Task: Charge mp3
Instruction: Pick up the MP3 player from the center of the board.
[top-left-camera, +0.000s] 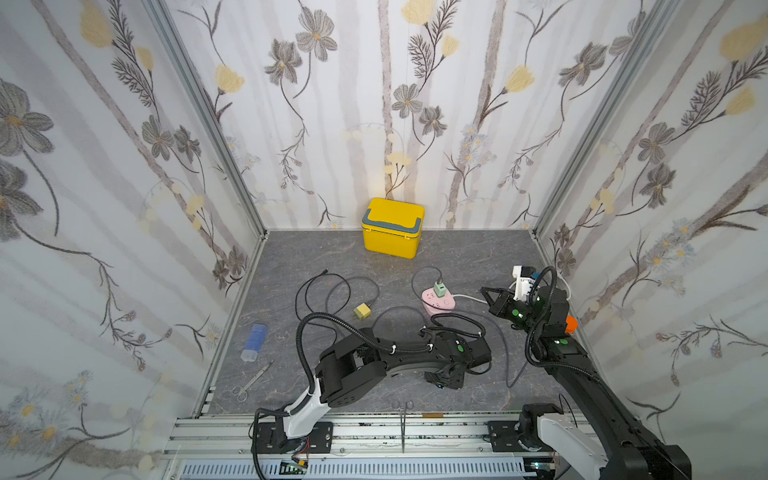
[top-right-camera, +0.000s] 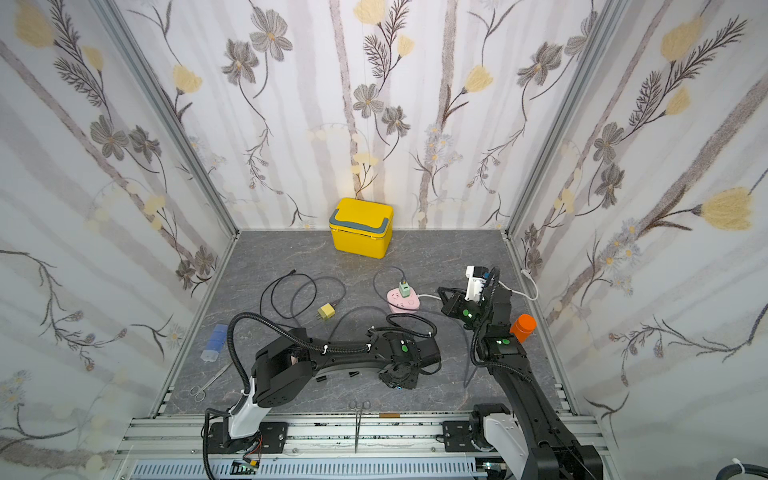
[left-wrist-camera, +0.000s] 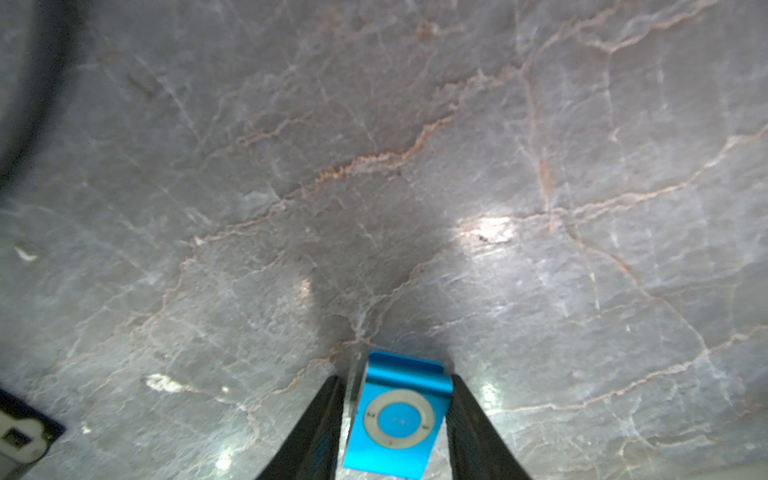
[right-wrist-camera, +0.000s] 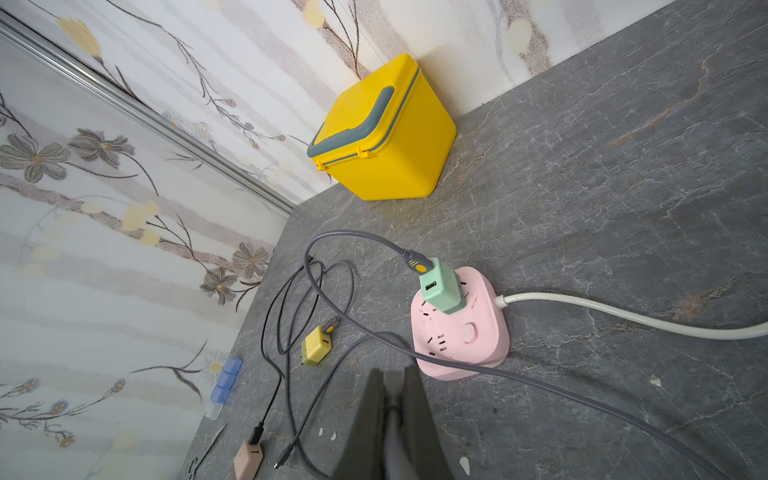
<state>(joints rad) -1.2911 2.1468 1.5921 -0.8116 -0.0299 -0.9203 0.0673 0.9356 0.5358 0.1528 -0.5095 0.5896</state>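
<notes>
While open, L tool (left-wrist-camera: 395, 379) round mp3 (left-wrist-camera: 397, 422)

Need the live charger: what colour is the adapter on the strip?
Mint-green adapter, best in the right wrist view.

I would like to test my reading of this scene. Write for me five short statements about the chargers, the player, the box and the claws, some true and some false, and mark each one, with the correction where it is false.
1. The green charger is plugged into the pink power strip. True.
2. The yellow charger is plugged into the same strip. False: it lies loose on the table, apart from the strip.
3. The blue mp3 player sits between the fingers of the left claw. True.
4. The yellow box has its lid open. False: the lid is closed.
5. The right claw is wide open. False: it is shut.
</notes>
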